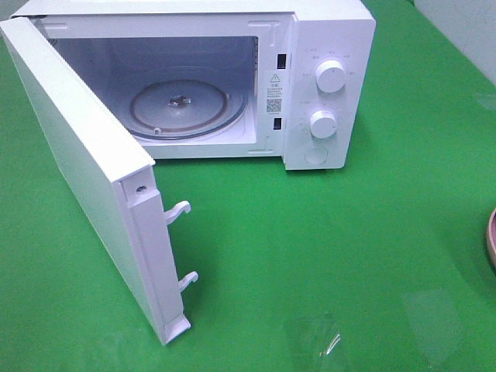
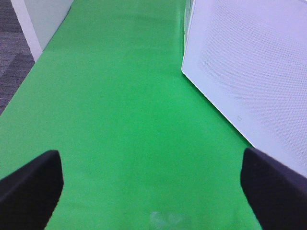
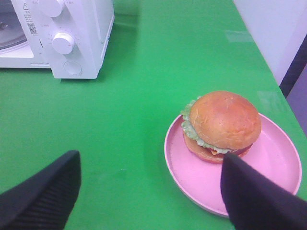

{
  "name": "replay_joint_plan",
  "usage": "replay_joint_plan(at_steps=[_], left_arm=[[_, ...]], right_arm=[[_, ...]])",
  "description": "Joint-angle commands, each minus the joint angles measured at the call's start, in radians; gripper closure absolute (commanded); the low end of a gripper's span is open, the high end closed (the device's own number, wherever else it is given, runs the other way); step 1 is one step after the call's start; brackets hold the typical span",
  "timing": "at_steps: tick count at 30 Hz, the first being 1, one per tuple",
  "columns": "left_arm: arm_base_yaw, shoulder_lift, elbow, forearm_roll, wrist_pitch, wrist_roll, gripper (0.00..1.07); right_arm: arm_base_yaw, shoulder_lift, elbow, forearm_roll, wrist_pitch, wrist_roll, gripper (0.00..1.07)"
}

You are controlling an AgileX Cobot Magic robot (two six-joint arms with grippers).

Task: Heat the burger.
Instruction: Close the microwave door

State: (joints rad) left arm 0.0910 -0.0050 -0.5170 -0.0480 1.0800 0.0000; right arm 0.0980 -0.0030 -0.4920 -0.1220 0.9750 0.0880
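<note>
The right gripper (image 3: 148, 191) is held wide apart and empty, its two dark fingers (image 3: 41, 194) framing the green table (image 3: 144, 86). In the right wrist view the burger (image 3: 221, 125) is seen at about two o'clock from the gap between the fingers, seated toward the near side of a pink plate (image 3: 278, 163), which lies close to the table's right edge. The left gripper (image 2: 151, 184) is likewise spread wide over bare green cloth, with nothing held; the outer face of the open microwave door (image 2: 259, 72) is seen at two o'clock from it.

The burger is judged not yet moved; the microwave (image 1: 325, 85) stands open with its glass turntable (image 1: 186, 105) bare.

Several risks are foreseen. The bun could be crushed or the layers sheared apart if the fingers were closed too low or too hard. The plate could be nudged off the nearby edge by a descending finger.

In the high view, only a sliver of the plate is seen at three o'clock. Open table is left between plate and oven mouth, but the door, swung toward seven o'clock, narrows any approach from the left.
</note>
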Motion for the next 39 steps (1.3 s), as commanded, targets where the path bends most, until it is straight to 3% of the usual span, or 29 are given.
replay_joint_plan(at_steps=[1, 10, 14, 15, 17, 18, 19, 20, 21, 22, 23, 24, 27, 35, 36, 39], left_arm=[[0.002, -0.005, 0.001, 0.002, -0.014, 0.0, 0.12], [0.002, -0.005, -0.032, -0.017, -0.116, 0.0, 0.13], [0.002, 0.019, -0.032, -0.005, -0.233, 0.0, 0.2], [0.002, 0.051, -0.032, -0.005, -0.281, 0.0, 0.28], [0.002, 0.064, -0.032, -0.006, -0.296, 0.0, 0.31], [0.002, 0.109, -0.032, -0.008, -0.333, -0.007, 0.45], [0.002, 0.109, -0.032, -0.008, -0.333, -0.007, 0.45], [0.002, 0.155, -0.032, -0.01, -0.366, -0.007, 0.59], [0.002, 0.155, -0.032, -0.01, -0.366, -0.007, 0.59], [0.002, 0.211, -0.032, -0.013, -0.41, -0.007, 0.78], [0.002, 0.211, -0.032, -0.013, -0.41, -0.007, 0.78], [0.002, 0.252, -0.032, -0.02, -0.443, -0.007, 0.92], [0.002, 0.31, -0.025, -0.035, -0.515, -0.007, 1.07], [0.002, 0.422, 0.061, -0.056, -0.778, -0.006, 1.07], [0.002, 0.467, 0.109, -0.058, -0.926, -0.006, 1.07], [0.002, 0.486, 0.127, -0.058, -0.982, -0.006, 1.07]], right_arm=[[-0.004, -0.029, 0.001, 0.003, -0.011, -0.008, 0.31], [-0.004, -0.029, 0.001, 0.003, -0.011, -0.008, 0.31], [-0.004, -0.029, 0.001, 0.003, -0.011, -0.008, 0.31], [-0.004, -0.029, 0.001, 0.003, -0.011, -0.008, 0.31], [-0.004, -0.029, 0.001, 0.003, -0.011, -0.008, 0.31], [-0.004, -0.029, 0.001, 0.003, -0.011, -0.008, 0.31], [-0.004, -0.029, 0.001, 0.003, -0.011, -0.008, 0.31], [-0.004, -0.029, 0.001, 0.003, -0.011, -0.008, 0.31], [-0.004, -0.029, 0.001, 0.003, -0.011, -0.008, 0.31], [-0.004, -0.029, 0.001, 0.003, -0.011, -0.008, 0.31], [-0.004, -0.029, 0.001, 0.003, -0.011, -0.008, 0.31], [-0.004, -0.029, 0.001, 0.003, -0.011, -0.008, 0.31], [-0.004, -0.029, 0.001, 0.003, -0.011, -0.008, 0.31], [-0.004, -0.029, 0.001, 0.003, -0.011, -0.008, 0.31], [-0.004, -0.029, 0.001, 0.003, -0.011, -0.008, 0.31], [-0.004, -0.029, 0.001, 0.003, -0.011, -0.008, 0.31]])
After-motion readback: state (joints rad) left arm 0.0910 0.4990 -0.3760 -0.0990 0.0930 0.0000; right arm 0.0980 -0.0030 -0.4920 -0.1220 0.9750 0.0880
